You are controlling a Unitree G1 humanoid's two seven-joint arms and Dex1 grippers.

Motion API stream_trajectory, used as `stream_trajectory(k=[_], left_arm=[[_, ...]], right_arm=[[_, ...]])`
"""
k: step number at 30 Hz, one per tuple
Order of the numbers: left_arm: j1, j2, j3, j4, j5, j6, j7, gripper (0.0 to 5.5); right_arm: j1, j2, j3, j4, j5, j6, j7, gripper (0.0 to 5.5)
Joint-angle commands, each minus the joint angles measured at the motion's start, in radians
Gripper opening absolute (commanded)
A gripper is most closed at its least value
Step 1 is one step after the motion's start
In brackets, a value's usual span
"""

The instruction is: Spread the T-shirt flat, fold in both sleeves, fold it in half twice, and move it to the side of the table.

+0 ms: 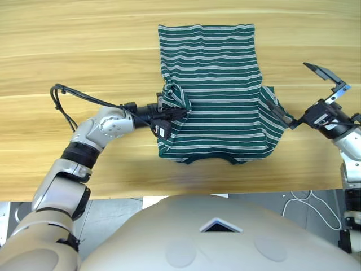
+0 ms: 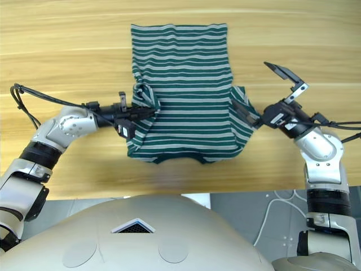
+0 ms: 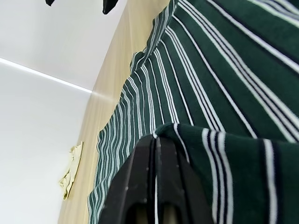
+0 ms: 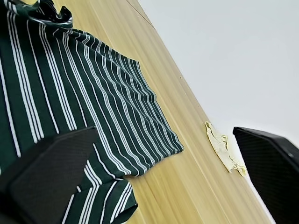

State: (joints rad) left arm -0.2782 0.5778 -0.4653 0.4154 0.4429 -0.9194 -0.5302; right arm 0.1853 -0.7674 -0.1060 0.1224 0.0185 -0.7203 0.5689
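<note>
Shirt (image 1: 214,68) sits mid-worktop (image 1: 67,45), body roughly flat, collar nearest robot. Sleeve stage approx half done: L sleeve (image 1: 171,92) is bunched inward over the body, pinched by L end effector (image 1: 169,114). R sleeve (image 1: 272,95) sticks out, unfolded. R end effector (image 1: 291,89) is spread wide, lower finger at sleeve edge, nothing gripped. Left to do: R sleeve, both half-folds, move aside. Fabric is soft knit, dark green w/ thin white stripes, wrinkled at the pinch. Worktop is smooth light wood.

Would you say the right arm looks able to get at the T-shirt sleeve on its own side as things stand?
Probably yes: the right gripper is open right at that T-shirt sleeve, one of its fingers hovers above the cloth, and nothing sits between them.
</note>
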Motion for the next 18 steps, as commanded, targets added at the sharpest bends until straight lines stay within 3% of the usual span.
stream_trajectory(k=[1, 8, 14, 18], left_arm=[[-0.02, 0.003, -0.005, 0.027, 0.012, 0.043, -0.018, 0.03], [-0.041, -0.012, 0.02, 0.038, -0.031, 0.096, -0.017, 0.98], [-0.042, -0.049, 0.031, 0.0, -0.134, 0.069, -0.017, 1.74], [-0.032, -0.052, 0.026, -0.006, -0.161, 0.054, -0.029, 2.4]], right_arm=[[0.0, 0.003, 0.006, -0.008, -0.001, 0.017, 0.012, 5.4], [-0.006, 0.003, -0.004, 0.006, -0.026, 0.034, -0.005, 5.4], [-0.053, -0.034, -0.006, 0.134, -0.327, 0.122, -0.171, 5.4], [-0.047, -0.122, -0.02, 0.224, -0.525, 0.26, -0.301, 5.4]])
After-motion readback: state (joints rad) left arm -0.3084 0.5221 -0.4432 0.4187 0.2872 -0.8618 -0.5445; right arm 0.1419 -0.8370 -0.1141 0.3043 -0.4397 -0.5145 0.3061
